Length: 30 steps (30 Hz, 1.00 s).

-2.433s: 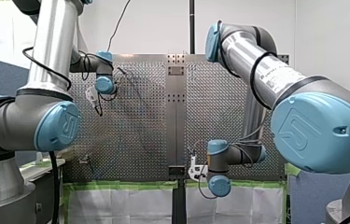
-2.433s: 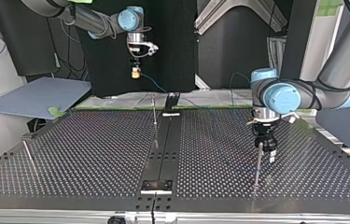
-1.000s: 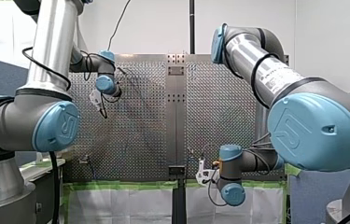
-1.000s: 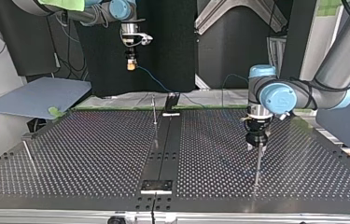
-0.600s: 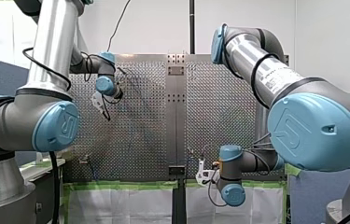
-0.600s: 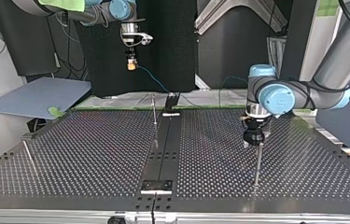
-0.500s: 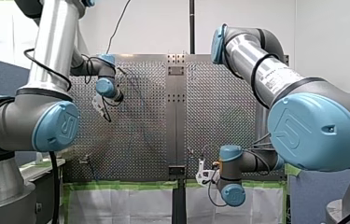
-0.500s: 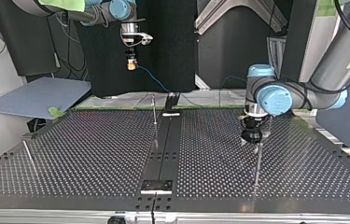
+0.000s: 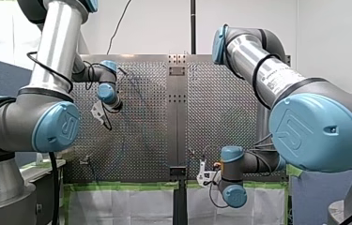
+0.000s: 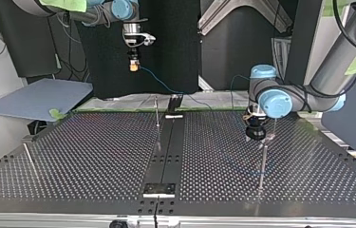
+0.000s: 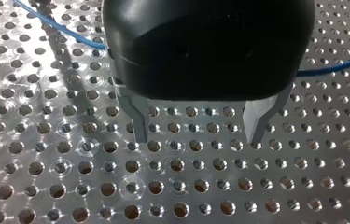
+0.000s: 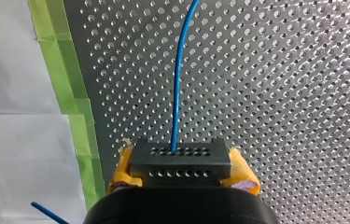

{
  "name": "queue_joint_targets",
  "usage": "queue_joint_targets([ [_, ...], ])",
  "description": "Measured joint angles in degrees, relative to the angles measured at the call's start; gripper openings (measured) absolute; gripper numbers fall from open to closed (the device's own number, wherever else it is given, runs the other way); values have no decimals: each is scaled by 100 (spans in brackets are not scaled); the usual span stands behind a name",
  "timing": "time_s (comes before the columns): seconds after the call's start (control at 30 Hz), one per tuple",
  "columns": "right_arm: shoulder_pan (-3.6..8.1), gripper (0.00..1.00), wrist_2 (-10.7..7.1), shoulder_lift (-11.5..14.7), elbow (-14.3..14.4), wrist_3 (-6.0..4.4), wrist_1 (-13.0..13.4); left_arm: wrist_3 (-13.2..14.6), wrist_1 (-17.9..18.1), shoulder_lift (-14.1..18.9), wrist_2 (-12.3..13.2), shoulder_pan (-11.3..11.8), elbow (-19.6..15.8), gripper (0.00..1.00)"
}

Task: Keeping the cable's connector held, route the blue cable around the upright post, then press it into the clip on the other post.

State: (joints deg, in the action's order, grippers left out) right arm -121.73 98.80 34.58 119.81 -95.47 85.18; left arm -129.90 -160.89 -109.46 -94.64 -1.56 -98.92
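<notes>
My right tool hangs high over the tabletop's far edge, clamped on the connector so the blue cable trails free, while my left tool, wide and empty, hovers by a post, probably to guide the cable.
</notes>
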Motion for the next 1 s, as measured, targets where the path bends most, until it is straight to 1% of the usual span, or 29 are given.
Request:
queue_joint_targets([
  [0.13, 0, 0, -21, 0, -2, -6, 21, 53, 74, -3, -31, -1, -59, 100],
  [0.3, -2, 0, -70, -4, -3, -9, 40, -34, 276, -2, -54, 10, -184, 100],
  [0.43, -2, 0, -77, -6, -2, -4, 38, -75, 309, -5, -88, 13, -222, 100],
  [0.63, -1, 0, -76, -6, -3, -13, 43, -107, 397, -7, -142, 55, -378, 100],
  [0.83, -3, 0, -72, -7, -5, -10, 44, -115, 432, -106, -28, 46, -418, 100],
  [1.0, -2, 0, -75, -7, -5, -14, 44, -56, 477, -304, 160, 4, -421, 100],
])
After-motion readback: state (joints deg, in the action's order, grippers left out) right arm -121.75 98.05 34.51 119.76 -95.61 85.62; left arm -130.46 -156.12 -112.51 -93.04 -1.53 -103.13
